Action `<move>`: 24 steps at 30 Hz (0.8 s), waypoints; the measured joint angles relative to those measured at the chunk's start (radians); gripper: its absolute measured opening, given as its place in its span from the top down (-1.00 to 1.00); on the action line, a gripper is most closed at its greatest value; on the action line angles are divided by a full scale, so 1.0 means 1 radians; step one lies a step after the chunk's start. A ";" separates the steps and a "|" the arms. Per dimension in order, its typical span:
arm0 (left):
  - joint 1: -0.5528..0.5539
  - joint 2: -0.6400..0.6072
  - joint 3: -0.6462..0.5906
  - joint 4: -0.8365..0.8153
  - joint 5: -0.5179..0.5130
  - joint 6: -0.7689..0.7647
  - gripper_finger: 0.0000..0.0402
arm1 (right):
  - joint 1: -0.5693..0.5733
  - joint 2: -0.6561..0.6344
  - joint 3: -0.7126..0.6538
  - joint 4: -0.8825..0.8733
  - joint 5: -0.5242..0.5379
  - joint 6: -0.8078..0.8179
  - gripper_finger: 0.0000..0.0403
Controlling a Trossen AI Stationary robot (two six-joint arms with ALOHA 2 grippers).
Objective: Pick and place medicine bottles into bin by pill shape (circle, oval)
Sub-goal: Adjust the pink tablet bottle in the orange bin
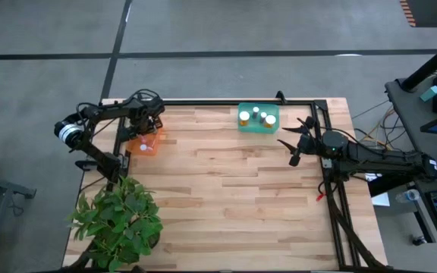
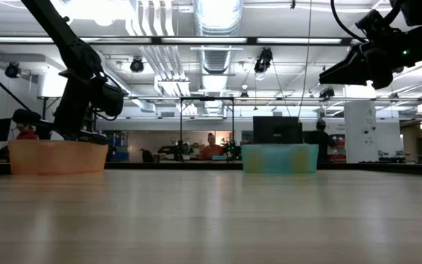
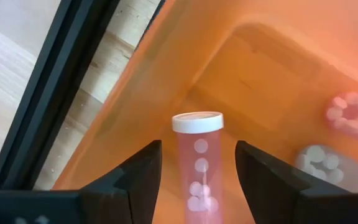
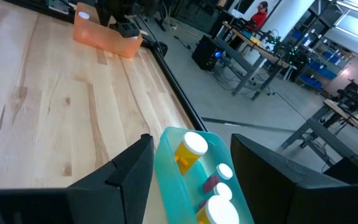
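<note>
My left gripper [image 1: 144, 125] reaches down into the orange bin [image 1: 144, 144] at the table's far left. It is open. In the left wrist view a medicine bottle [image 3: 197, 168] with a white cap and round white pills is between the fingers, with a gap on either side. It is cap up in the bin. Two more bottles [image 3: 347, 112] [image 3: 319, 163] lie deeper in the bin. My right gripper [image 1: 288, 133] waits open and level beside the teal bin [image 1: 258, 118], which holds several white-capped bottles [image 4: 191, 149].
A black frame rail [image 1: 234, 101] runs along the table's far edge and down both sides. A potted green plant [image 1: 120, 220] stands at the near left corner. The bare wood in the middle [image 1: 226, 189] is free room. People sit in the room beyond the table.
</note>
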 joint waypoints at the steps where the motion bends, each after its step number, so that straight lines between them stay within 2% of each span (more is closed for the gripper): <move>1: 0.000 0.005 0.001 0.001 0.000 0.000 0.08 | 0.000 0.000 0.000 0.000 0.000 0.000 -0.01; 11: -0.001 0.013 0.002 0.006 0.000 0.000 0.13 | 0.000 0.000 0.000 0.000 0.000 0.000 -0.01; 24: -0.002 0.011 -0.001 0.005 -0.009 0.001 0.72 | 0.000 0.000 0.000 -0.001 0.000 0.000 -0.01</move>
